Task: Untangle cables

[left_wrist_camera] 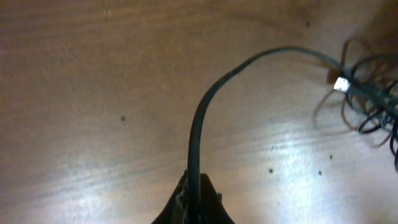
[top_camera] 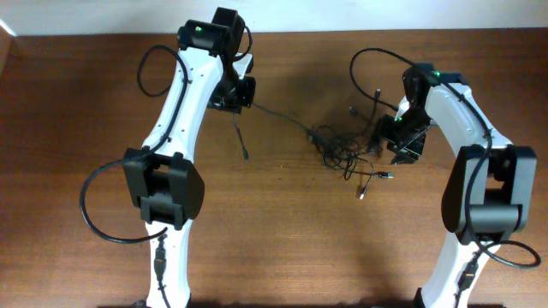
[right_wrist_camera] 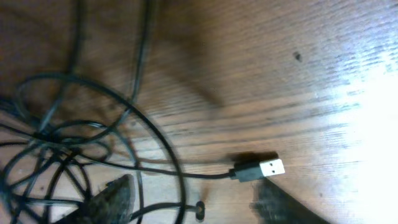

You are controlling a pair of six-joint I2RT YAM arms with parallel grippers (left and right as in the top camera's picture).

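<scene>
A tangle of thin black cables [top_camera: 338,145] lies on the wooden table between the arms. One strand [top_camera: 274,114] runs in a slack curve from it to my left gripper [top_camera: 242,96], which is shut on that strand [left_wrist_camera: 198,137]; the tangle shows at the right edge of the left wrist view [left_wrist_camera: 373,99]. A loose end [top_camera: 241,137] hangs below the left gripper. My right gripper [top_camera: 402,141] is open at the tangle's right side; its fingers [right_wrist_camera: 196,205] straddle cable loops [right_wrist_camera: 74,137] and a USB plug [right_wrist_camera: 260,169]. Other plug ends [top_camera: 374,177] lie to the front.
The table's far edge [top_camera: 342,32] runs behind both arms. Thick black arm cables [top_camera: 90,201] loop beside the left arm and above the right arm [top_camera: 368,60].
</scene>
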